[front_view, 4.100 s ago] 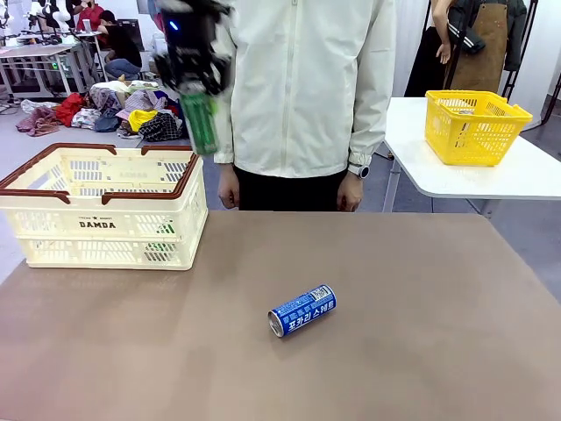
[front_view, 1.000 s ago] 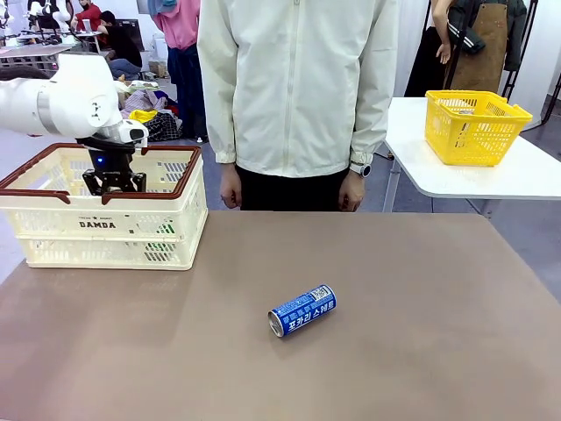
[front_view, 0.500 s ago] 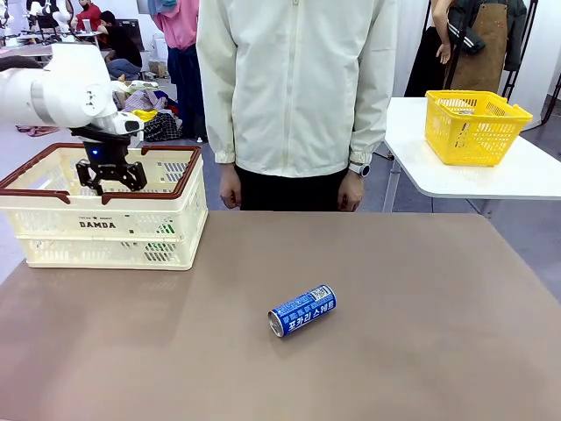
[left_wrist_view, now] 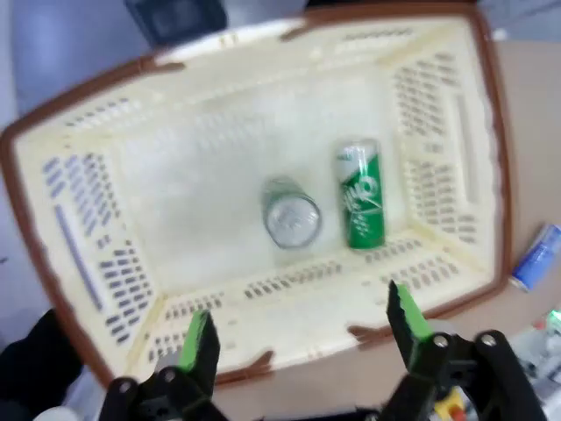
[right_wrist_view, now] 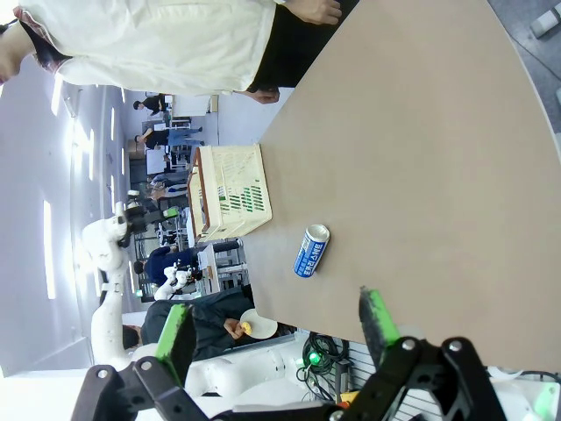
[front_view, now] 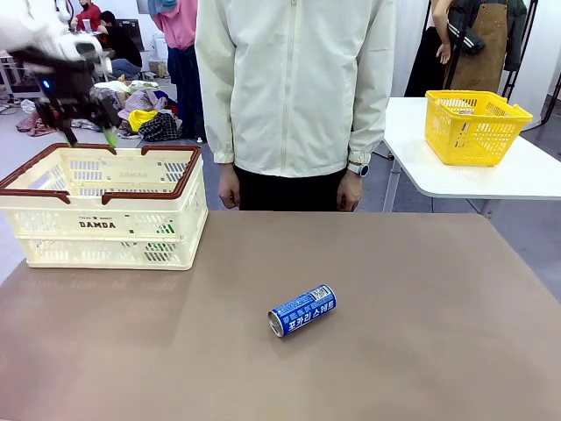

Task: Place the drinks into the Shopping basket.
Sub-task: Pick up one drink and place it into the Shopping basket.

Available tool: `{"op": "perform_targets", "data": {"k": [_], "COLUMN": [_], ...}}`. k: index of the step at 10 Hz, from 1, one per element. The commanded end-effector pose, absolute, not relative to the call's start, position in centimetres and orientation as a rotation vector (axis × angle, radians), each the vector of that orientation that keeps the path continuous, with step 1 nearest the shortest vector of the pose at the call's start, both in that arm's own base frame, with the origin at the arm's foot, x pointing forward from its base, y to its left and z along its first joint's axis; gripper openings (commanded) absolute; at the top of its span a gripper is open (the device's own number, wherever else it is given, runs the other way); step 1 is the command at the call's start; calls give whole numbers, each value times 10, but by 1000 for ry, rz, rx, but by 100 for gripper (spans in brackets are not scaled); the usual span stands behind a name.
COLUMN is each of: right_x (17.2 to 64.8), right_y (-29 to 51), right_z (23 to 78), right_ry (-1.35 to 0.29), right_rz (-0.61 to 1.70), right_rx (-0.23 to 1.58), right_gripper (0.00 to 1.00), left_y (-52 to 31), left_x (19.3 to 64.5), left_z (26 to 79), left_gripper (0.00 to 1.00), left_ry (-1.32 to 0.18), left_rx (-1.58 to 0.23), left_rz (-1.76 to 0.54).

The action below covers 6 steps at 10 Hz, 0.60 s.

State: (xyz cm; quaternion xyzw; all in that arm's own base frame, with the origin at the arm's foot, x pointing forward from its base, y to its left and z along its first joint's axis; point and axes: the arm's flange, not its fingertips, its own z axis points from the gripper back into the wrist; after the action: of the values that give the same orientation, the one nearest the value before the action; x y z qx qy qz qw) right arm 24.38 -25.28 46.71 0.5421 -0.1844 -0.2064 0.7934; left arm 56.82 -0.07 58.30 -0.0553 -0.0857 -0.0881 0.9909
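Observation:
The Shopping basket (front_view: 53, 224) stands at the table's far left. My left gripper (front_view: 90, 137) hovers above its back rim, open and empty. Looking down from the left wrist, the left gripper (left_wrist_view: 304, 326) hangs over the basket (left_wrist_view: 79, 254), where one green can (left_wrist_view: 361, 195) lies flat and a second can (left_wrist_view: 292, 215) shows its silver top. A blue can (front_view: 302, 310) with white lettering lies on its side mid-table, also seen at the edge of the left wrist view as a blue can (left_wrist_view: 536, 256). My right gripper (right_wrist_view: 276, 326) is open, well away from the blue can (right_wrist_view: 311, 250).
A person (front_view: 298, 88) in a pale jacket stands at the far edge, hands hanging down. A yellow basket (front_view: 473, 127) sits on a white side table (front_view: 526, 180) at the right. Brown tabletop (front_view: 394, 333) lies bare around the blue can.
My left gripper opened inside the basket, leaving a green can there, then rose up out of it. The blue can has not moved.

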Motion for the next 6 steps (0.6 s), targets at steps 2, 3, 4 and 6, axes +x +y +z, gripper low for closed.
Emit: {"op": "perform_targets", "data": {"k": [2, 3, 4, 6], "right_x": [243, 243, 243, 243], "right_y": [-254, -254, -254, -254], "right_z": [467, 467, 467, 467], "right_ry": [-411, -411, -411, -411], "right_rz": [-428, -428, -428, -428], "right_rx": [1169, 1169, 1169, 1169], "right_gripper": [100, 100, 100, 100], "left_y": [35, 57, 80, 120], "left_x": [546, 528, 506, 446], "left_z": [637, 636, 623, 575], "left_gripper": [100, 100, 100, 100], "left_ry": [-85, -73, -101, -109], "left_rx": [-441, -616, -748, -1108], "left_rz": [-338, -462, -400, -190]}}
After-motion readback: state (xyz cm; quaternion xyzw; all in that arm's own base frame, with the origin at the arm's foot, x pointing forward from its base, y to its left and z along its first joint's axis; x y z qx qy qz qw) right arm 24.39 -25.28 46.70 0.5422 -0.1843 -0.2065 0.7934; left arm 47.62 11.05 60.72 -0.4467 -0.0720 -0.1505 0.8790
